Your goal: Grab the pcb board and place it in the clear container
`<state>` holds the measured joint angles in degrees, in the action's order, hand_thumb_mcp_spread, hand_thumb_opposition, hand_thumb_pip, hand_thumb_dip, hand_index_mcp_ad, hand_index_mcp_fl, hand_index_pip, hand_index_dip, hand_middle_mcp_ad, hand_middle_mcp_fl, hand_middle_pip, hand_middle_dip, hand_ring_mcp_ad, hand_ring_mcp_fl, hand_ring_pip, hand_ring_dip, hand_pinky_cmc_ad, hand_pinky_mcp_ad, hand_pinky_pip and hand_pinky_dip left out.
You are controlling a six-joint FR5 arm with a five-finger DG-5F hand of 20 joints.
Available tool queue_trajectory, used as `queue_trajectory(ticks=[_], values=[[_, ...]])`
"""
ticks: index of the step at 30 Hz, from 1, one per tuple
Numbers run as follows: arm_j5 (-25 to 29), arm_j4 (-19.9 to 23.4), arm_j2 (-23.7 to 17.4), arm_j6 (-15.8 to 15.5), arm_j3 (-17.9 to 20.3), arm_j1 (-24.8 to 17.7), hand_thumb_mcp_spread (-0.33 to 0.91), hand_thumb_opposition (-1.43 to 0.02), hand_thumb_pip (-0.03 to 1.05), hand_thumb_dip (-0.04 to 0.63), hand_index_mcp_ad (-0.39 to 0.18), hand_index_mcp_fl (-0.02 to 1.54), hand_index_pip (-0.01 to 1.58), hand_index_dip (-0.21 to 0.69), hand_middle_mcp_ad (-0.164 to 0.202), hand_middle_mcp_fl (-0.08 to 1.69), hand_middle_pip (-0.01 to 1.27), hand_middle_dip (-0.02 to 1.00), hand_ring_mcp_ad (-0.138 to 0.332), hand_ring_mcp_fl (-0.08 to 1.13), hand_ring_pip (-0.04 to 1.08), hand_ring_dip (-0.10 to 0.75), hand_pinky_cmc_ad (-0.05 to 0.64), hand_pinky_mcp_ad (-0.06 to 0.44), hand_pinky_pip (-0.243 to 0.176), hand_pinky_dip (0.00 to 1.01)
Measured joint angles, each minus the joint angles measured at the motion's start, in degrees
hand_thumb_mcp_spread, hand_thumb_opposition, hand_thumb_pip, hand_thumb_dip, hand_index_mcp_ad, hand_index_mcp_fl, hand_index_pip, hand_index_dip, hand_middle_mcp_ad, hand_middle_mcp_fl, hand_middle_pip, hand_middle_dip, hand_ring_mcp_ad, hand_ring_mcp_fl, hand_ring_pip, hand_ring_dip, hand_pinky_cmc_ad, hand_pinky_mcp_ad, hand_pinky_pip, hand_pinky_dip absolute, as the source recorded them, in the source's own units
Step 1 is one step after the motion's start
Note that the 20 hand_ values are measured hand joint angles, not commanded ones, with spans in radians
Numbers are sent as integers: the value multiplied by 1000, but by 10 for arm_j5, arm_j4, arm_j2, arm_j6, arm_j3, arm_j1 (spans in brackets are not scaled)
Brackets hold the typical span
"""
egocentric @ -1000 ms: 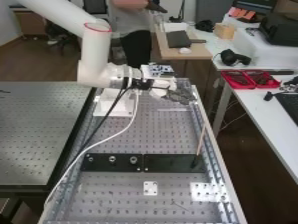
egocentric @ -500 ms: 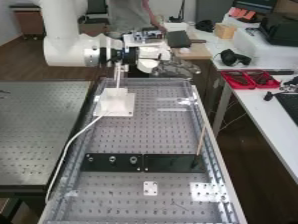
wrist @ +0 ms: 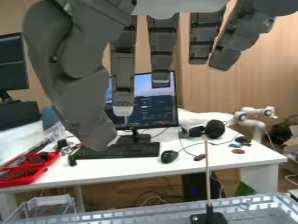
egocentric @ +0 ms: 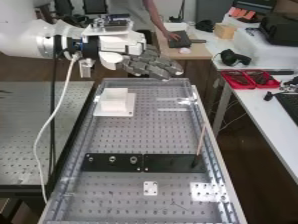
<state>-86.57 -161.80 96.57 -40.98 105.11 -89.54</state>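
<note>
Robot hand (egocentric: 148,65) hangs near the far end of the bench (egocentric: 126,187) in the high view, fingers extended and empty. Where the pcb board is, I can't tell; it should prove light, stiff and fragile, best pinched by its bare edges, clear of components. Red trays (egocentric: 244,88) hold dark items. From the wrist, thumb and fingers stand wide around nothing; a see-through box (wrist: 52,200) is probably the clear container, contents unclear.
</note>
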Motion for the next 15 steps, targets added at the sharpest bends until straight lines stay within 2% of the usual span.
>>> queue_trajectory(ticks=[9, 15], values=[[22, -13, -45, -16, 16, 9, 466, -866, 581, 316, -129, 262, 853, 96, 68, 194, 126, 173, 176, 19, 113, 40, 295, 166, -28, 244], [22, -16, -50, -24, 16, 13, 466, -866, 569, 304, -129, 262, 836, 96, 65, 194, 126, 173, 176, 19, 113, 40, 295, 166, -28, 244]])
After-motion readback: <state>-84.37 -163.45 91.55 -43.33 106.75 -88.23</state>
